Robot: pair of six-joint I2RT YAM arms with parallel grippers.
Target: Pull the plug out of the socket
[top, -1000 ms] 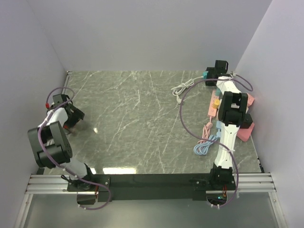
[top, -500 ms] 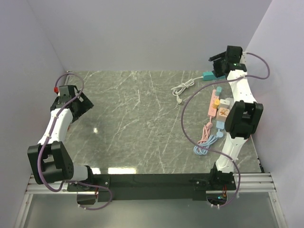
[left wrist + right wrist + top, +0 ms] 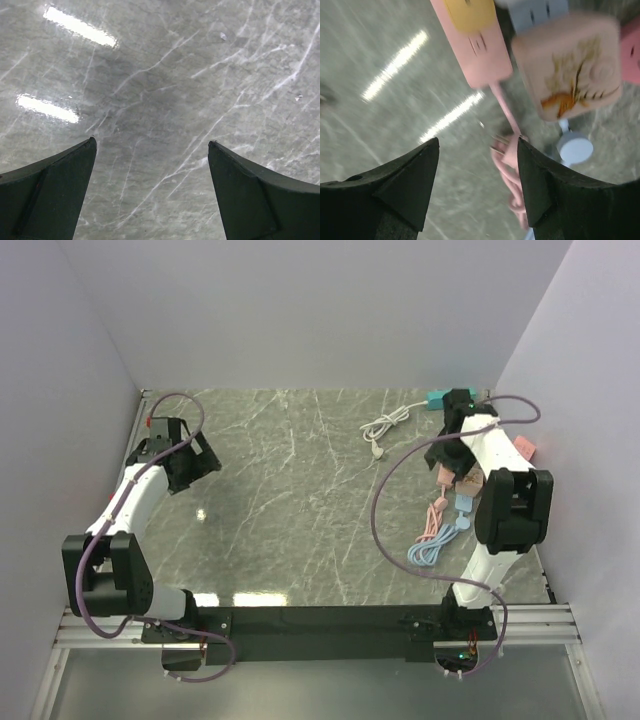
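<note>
A pink power strip [image 3: 479, 47] lies at the table's right side, partly under my right arm in the top view [image 3: 441, 478]. On it I see a yellow plug [image 3: 469, 11], and on a light blue strip beside it a pink square adapter with an orange drawing [image 3: 570, 65]. My right gripper [image 3: 479, 142] is open and empty, hovering just above the strip's near end and its pink cable [image 3: 507, 172]; it also shows in the top view [image 3: 447, 454]. My left gripper [image 3: 150, 145] is open and empty over bare marble at the far left [image 3: 190, 464].
A coiled pink cable [image 3: 434, 517] and a light blue cable [image 3: 430, 550] lie near the strip. A white cable [image 3: 380, 426] and a teal power strip lie at the back right. The right wall stands close to the strip.
My right gripper has moved from the back right corner to just above the pink strip. My left gripper has moved up and right, away from the left wall.
</note>
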